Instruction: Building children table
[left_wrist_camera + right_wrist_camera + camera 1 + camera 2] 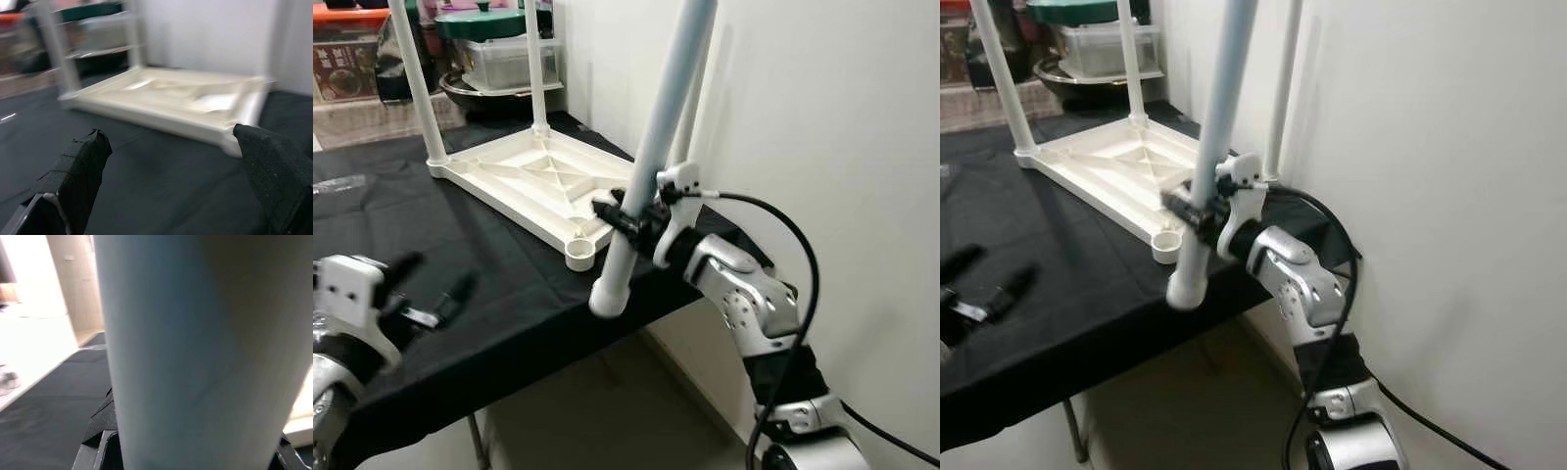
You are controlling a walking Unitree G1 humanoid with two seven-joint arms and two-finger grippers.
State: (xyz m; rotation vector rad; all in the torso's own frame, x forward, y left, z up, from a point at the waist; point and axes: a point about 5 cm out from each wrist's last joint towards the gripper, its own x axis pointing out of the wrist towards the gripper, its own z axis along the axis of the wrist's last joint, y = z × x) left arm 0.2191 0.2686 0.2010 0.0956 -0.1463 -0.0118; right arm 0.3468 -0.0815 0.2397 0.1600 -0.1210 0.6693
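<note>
A white children's tabletop (533, 181) lies upside down on the black-covered table (460, 255), with three white legs standing up from its corners. Its near corner socket (580, 254) holds nothing. My right gripper (625, 217) is shut on a fourth white leg (651, 162), holding it tilted just right of that socket, its lower end (607, 299) hanging past the table edge. That leg (195, 352) sits between the black fingers in the right wrist view. My left gripper (431, 289) is open above the cloth at the near left, with the tabletop (181, 100) beyond its pads (80, 164).
A white wall (822, 117) stands close on the right. Shelves with a clear plastic box (504, 61) and a dark bowl lie behind the table. The table's front edge drops to the tan floor (607, 411). A black cable (798, 255) loops off my right arm.
</note>
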